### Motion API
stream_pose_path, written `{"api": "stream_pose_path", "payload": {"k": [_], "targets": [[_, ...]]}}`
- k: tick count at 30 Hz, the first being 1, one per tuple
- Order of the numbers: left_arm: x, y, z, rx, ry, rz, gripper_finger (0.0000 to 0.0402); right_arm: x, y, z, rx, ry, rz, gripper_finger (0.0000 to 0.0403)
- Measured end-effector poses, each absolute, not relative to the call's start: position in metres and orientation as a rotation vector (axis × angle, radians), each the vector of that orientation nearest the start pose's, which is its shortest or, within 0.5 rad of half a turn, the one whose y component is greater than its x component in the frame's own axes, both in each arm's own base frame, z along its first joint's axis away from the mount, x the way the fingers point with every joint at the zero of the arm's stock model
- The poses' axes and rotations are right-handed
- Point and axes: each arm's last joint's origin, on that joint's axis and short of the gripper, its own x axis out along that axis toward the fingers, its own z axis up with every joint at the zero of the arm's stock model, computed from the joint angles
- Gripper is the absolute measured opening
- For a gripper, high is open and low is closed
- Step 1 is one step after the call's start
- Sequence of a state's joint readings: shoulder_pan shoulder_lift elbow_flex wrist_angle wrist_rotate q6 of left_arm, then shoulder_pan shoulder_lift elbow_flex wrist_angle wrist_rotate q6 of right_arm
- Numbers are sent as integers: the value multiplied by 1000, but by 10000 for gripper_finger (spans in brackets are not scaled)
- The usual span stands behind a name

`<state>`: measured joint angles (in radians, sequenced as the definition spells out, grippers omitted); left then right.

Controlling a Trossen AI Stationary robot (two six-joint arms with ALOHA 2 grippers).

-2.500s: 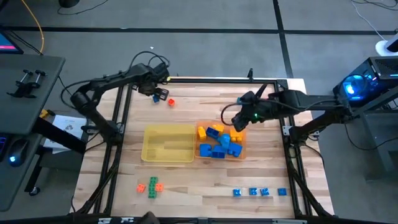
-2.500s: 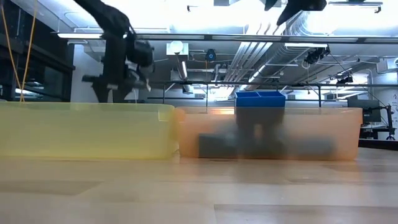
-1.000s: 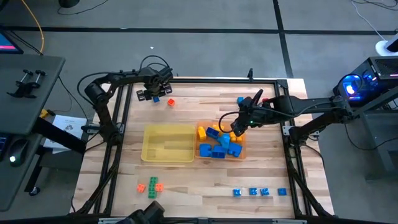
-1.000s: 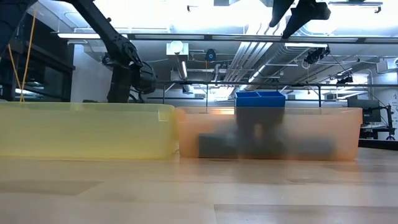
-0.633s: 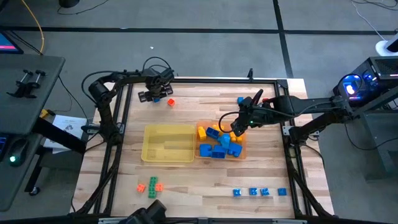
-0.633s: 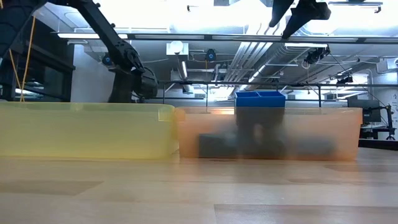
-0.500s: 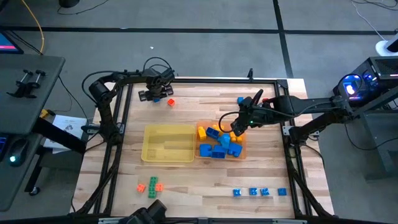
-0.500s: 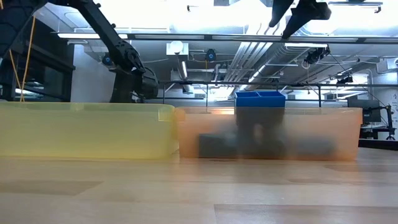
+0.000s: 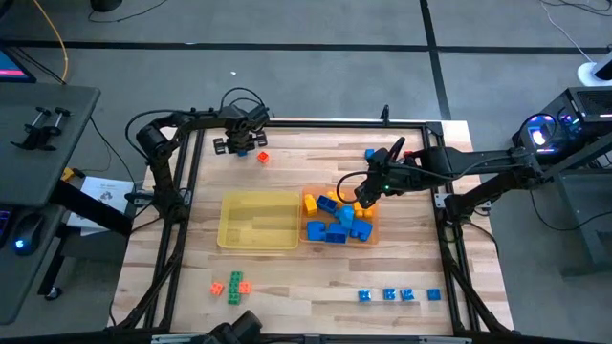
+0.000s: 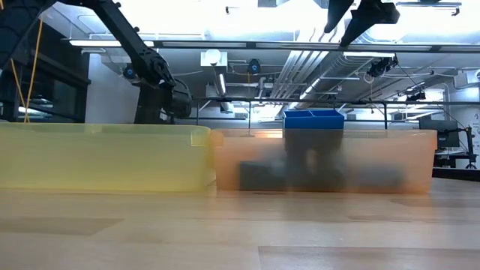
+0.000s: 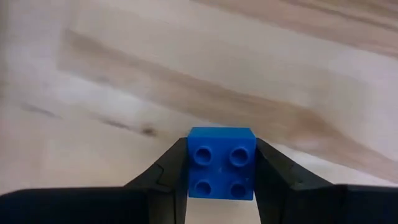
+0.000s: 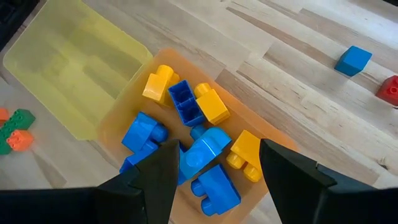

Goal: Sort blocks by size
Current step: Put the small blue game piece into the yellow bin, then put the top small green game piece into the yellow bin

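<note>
My left gripper (image 9: 239, 147) is at the table's far left corner, shut on a small blue block (image 11: 221, 163) whose four studs face the wrist camera. My right gripper (image 9: 366, 191) hangs open and empty above the orange tray (image 9: 373, 229), which holds several larger blue and yellow blocks (image 12: 186, 143). The yellow tray (image 9: 256, 221) beside it shows no blocks. A red block (image 9: 263, 157) lies on the wood near my left gripper. Tiny blue blocks (image 9: 397, 295) lie at the near right, and tiny green and orange ones (image 9: 229, 286) at the near left. My left gripper pinches the blue block by two opposite side walls (image 11: 193, 168) between its two fingers (image 11: 166, 177), with the studded top turned toward the wrist. In the low view the yellow tray hides the fingertips, so I cannot tell whether the block is on the table or lifted.
A blue block (image 9: 369, 154) lies on the wood beyond the orange tray, and a red one (image 12: 389, 90) shows near it in the right wrist view. The two trays stand side by side mid-table. Bare wood lies between the trays and the near row of tiny blocks.
My left arm has come down at the far left corner, its gripper closing on the blue block. My right gripper has kept still above the orange tray.
</note>
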<state>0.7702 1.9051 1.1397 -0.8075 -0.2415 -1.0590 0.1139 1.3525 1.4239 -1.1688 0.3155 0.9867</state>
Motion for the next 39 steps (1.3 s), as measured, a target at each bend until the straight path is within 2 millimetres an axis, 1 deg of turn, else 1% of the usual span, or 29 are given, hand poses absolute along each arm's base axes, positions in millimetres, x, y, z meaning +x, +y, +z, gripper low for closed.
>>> {"api": "stream_pose_path", "payload": {"k": [2,4,7,9,11,13,15,16,19,21,24,26,28,30,32,34,39], "targets": [[237,230,132,-1165,1003,1528,105,246,19,354,646,871,-686,218],[247,228,137,-1163,968,1414,105,246,19,354,635,869,-686,218],[252,224,149,-1134,966,1230,105,246,18,354,617,861,-684,218],[255,221,170,-1068,919,1096,105,246,18,354,605,849,-700,218],[257,209,197,-970,899,966,105,246,17,355,598,845,-706,218],[256,185,218,-877,957,864,105,247,15,355,587,844,-704,218],[253,156,235,-804,1019,790,105,247,15,355,584,841,-700,218],[251,142,246,-768,1023,755,104,247,15,355,583,842,-700,218],[246,92,273,-661,1027,612,104,247,15,355,569,846,-691,218],[245,55,283,-606,1018,486,104,247,15,355,572,850,-687,218],[236,3,285,-575,1026,310,104,247,15,355,572,850,-685,218],[230,-26,278,-569,1061,255,104,247,15,355,573,851,-685,218],[225,-48,267,-562,1107,242,105,247,16,355,577,854,-679,218],[220,-61,257,-525,1133,270,122,248,16,355,580,852,-676,218],[220,-65,248,-520,1132,343,152,248,16,355,583,848,-673,218],[223,-63,240,-525,1151,404,186,249,16,356,587,845,-668,218],[231,-43,232,-542,1181,472,260,250,16,356,601,834,-655,218]]}}
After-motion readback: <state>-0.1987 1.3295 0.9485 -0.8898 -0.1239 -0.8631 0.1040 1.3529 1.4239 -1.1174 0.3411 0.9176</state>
